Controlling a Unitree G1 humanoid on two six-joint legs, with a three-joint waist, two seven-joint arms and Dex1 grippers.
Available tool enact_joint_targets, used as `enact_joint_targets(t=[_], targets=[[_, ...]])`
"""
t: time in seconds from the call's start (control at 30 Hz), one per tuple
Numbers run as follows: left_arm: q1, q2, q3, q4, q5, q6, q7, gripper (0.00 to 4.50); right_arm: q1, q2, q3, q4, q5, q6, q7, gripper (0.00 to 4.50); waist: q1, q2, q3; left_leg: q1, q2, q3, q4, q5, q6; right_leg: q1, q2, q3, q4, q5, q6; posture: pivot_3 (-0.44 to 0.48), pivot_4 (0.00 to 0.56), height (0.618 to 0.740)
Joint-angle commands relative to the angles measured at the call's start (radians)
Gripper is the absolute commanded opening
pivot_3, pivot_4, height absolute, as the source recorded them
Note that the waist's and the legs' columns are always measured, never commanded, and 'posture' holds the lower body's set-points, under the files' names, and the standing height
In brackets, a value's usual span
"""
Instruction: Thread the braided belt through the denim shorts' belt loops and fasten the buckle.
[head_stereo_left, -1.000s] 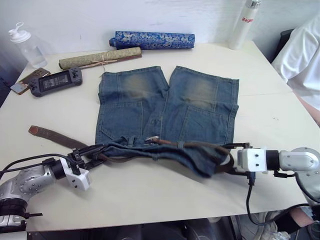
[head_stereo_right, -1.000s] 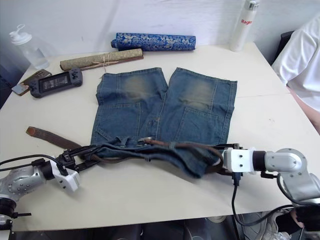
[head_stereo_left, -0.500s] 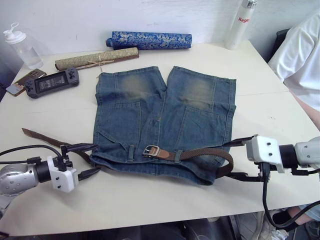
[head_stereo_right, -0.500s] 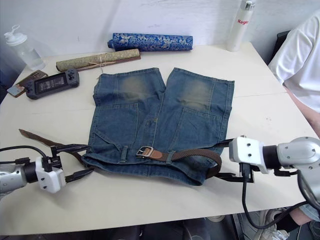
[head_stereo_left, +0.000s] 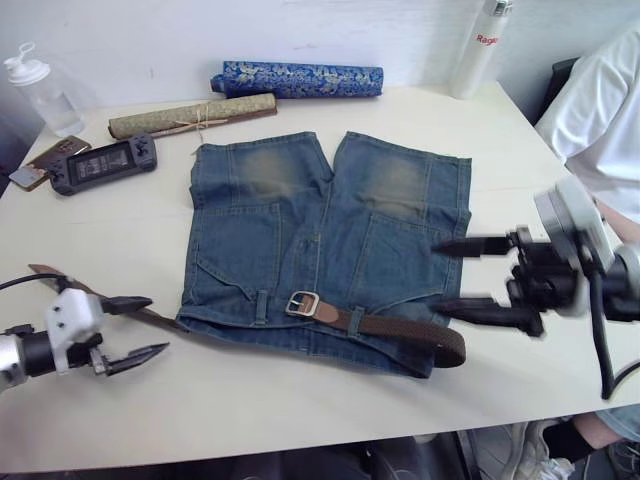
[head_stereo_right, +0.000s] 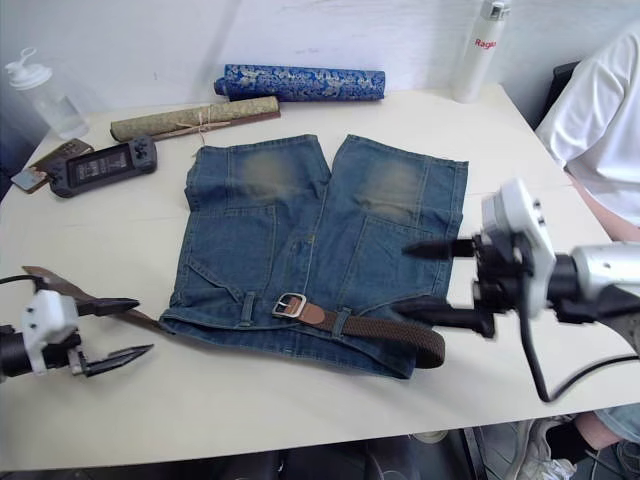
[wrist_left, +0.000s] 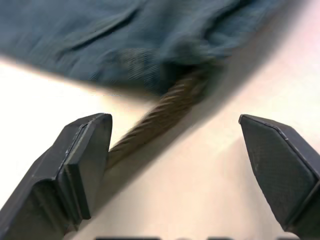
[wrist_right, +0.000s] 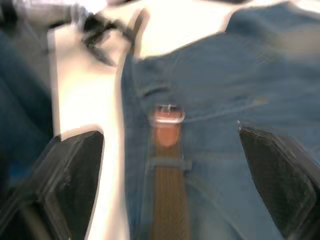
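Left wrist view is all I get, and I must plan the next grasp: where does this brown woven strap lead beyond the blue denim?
Observer: The dark-brown braided belt runs along the waistband of the mid-blue denim shorts to their right side.
Operator: And the buckle?
Observer: The small silver metal buckle lies on the waistband near the middle, unfastened.
Operator: Where is the other arm?
Observer: The right gripper hovers open over the shorts' right leg, holding nothing.
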Motion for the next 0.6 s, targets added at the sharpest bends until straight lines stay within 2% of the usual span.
enact_joint_targets(t=[0.03, 0.17, 0.33, 0.47, 0.6], targets=[[-0.006, -0.013, 0.163, 0.022, -0.153, 0.251, -0.041, 4.45, -0.062, 0.121, 0.047, -0.018, 0.115, 0.041, -0.274, 4.50, 0.000, -0.002, 0.000, 0.000, 0.000, 0.000, 0.000, 0.000, 0.000, 0.000, 0.000, 0.000, 0.000, 0.000, 0.000, 0.000, 0.150, 0.645], [-0.003, -0.042, 0.309, 0.062, -0.228, 0.463, -0.034, 4.45, -0.065, 0.206, 0.102, -0.061, 0.093, 0.050, -0.411, 4.50, 0.002, -0.002, 0.001, -0.002, 0.000, 0.000, 0.000, 0.000, 0.001, -0.001, 0.000, 0.000, -0.001, 0.000, 0.000, 0.000, 0.150, 0.645], [0.037, -0.084, 0.444, 0.139, -0.255, 0.671, -0.028, 4.45, -0.059, 0.262, 0.157, -0.112, 0.066, 0.032, -0.467, 4.50, 0.001, -0.003, 0.000, -0.002, 0.000, 0.000, 0.000, 0.000, 0.002, -0.001, 0.000, 0.000, -0.001, 0.000, 0.000, 0.000, 0.150, 0.645], [0.091, -0.111, 0.464, 0.182, -0.231, 0.810, -0.007, 4.45, -0.049, 0.251, 0.188, -0.152, 0.018, 0.004, -0.394, 4.50, 0.000, -0.004, 0.000, -0.001, 0.000, 0.000, -0.001, -0.001, 0.002, -0.001, 0.001, 0.000, -0.001, 0.000, -0.001, 0.000, 0.150, 0.645], [0.055, -0.155, 0.504, 0.172, -0.284, 0.994, 0.110, 4.45, -0.033, 0.182, 0.231, -0.182, -0.086, -0.047, -0.228, 4.50, 0.006, -0.008, -0.003, -0.001, 0.000, -0.001, 0.000, -0.002, 0.005, 0.000, 0.001, -0.001, -0.001, 0.000, -0.001, 0.000, 0.150, 0.645]])
